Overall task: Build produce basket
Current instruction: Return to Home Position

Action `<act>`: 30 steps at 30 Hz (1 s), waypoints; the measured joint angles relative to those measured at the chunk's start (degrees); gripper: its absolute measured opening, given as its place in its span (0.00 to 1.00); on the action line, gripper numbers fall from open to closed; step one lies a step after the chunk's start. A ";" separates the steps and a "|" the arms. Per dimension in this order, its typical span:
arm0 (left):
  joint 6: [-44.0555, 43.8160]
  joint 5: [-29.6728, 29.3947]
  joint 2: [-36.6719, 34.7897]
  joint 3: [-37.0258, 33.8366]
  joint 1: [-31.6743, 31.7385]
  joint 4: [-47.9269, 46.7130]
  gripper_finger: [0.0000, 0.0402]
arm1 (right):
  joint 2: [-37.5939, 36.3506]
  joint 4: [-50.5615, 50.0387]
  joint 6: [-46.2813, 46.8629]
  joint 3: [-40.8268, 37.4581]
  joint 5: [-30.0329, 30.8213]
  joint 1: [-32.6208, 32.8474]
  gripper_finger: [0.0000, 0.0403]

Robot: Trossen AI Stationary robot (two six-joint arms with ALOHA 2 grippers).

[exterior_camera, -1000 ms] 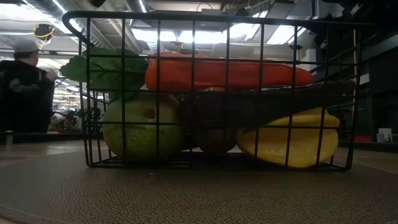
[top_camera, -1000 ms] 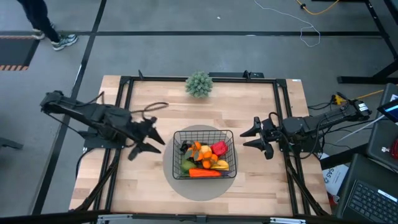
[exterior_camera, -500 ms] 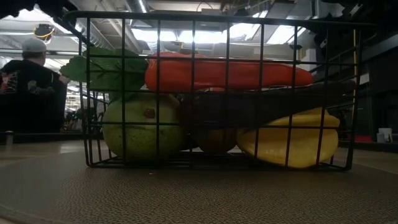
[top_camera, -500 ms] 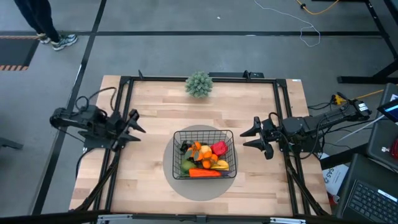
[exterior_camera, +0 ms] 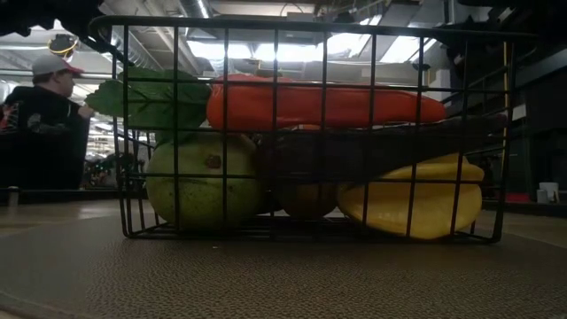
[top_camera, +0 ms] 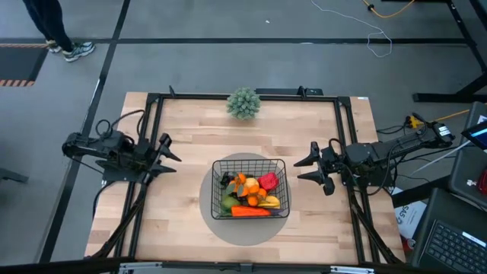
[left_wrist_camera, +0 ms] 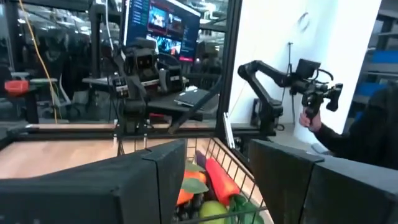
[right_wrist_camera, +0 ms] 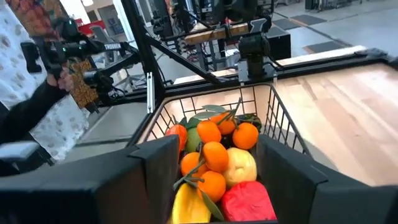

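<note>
The black wire-mesh basket (top_camera: 249, 188) stands on a grey round mat (top_camera: 221, 221) at the table's middle front. It holds produce: an orange carrot (top_camera: 251, 211) along its near side, a green pear (top_camera: 229, 202), a yellow banana (top_camera: 271, 202), a red pepper (top_camera: 268, 181) and oranges (top_camera: 247, 185). In the low view the carrot (exterior_camera: 319, 104) lies on top, above the pear (exterior_camera: 202, 180) and banana (exterior_camera: 412, 201). My left gripper (top_camera: 166, 156) is open and empty at the table's left. My right gripper (top_camera: 312, 170) is open and empty to the right of the basket.
A spiky grey-green ball plant (top_camera: 243, 102) stands at the table's far edge. A black frame (top_camera: 243, 96) runs around the table. A person (exterior_camera: 42, 124) shows in the room behind, and a person's legs (top_camera: 53, 27) show on the floor beyond the far left corner.
My left gripper has drawn back from beside the basket toward the table's left edge and now rests there. The basket and produce have kept still. The right arm has kept still.
</note>
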 joint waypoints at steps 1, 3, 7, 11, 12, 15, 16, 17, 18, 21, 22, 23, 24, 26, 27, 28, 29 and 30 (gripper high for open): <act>-0.04 -0.02 -0.02 0.00 0.00 -0.06 0.41 | 0.00 0.00 -0.55 0.00 0.00 0.00 0.51; -0.27 -0.01 -0.04 0.00 0.00 -0.01 0.41 | 0.00 0.02 -1.19 0.00 0.00 0.00 0.51; -0.02 -0.03 -0.02 0.00 0.00 -0.92 0.41 | 0.00 0.00 -1.91 0.00 0.00 0.00 0.51; 0.60 -0.08 -0.02 -1.44 0.00 -1.31 0.41 | 0.00 0.00 -1.97 0.00 0.00 0.00 0.51; 0.61 -0.09 -0.02 -1.92 0.00 -1.04 0.41 | 0.00 0.00 -1.85 0.00 0.00 0.00 0.51; 0.84 -0.18 -0.02 -3.13 0.00 -0.49 0.41 | 0.00 -0.03 -1.94 0.00 0.00 0.00 0.51; 0.82 -0.38 -0.03 -3.66 0.00 -0.40 0.41 | 0.00 -0.06 -1.98 0.00 0.00 0.00 0.51; 0.78 -0.54 -0.02 -4.30 0.00 -0.42 0.41 | 0.00 -0.07 -2.00 0.00 0.00 0.00 0.51; 0.77 -0.57 -0.01 -4.90 0.00 -0.33 0.41 | 0.00 -0.09 -2.02 0.00 0.00 0.00 0.51; 1.50 -0.57 -0.02 -6.91 0.00 3.35 0.41 | 0.00 -0.50 -2.06 0.00 0.00 0.00 0.51; 2.17 -0.57 -0.02 -7.81 0.00 4.84 0.41 | 0.00 -0.65 -2.23 0.00 0.00 0.00 0.51; 2.38 -0.55 -0.02 -8.65 0.00 5.71 0.41 | 0.00 -0.68 -2.61 0.00 0.00 0.00 0.51; 2.39 -0.55 -0.02 -9.33 0.00 6.22 0.41 | 0.00 -0.68 -3.27 0.00 0.00 0.00 0.51; 2.35 -0.55 -0.02 -10.29 0.00 6.84 0.41 | 0.00 -0.68 -3.69 0.00 0.00 0.00 0.51; 2.21 -0.55 -0.02 -10.84 0.00 7.02 0.41 | 0.00 -0.68 -3.75 0.00 0.02 0.00 0.51; 2.08 -0.55 -0.02 -11.42 0.00 7.08 0.41 | 0.00 -0.66 -3.72 0.00 0.02 0.00 0.51; 2.05 -0.54 -0.02 -11.82 0.00 7.17 0.41 | 0.00 -0.66 -3.65 0.00 0.02 0.00 0.51; 2.03 -0.48 0.02 -11.82 0.00 7.39 0.41 | 0.00 -0.66 -3.63 0.00 0.02 0.00 0.51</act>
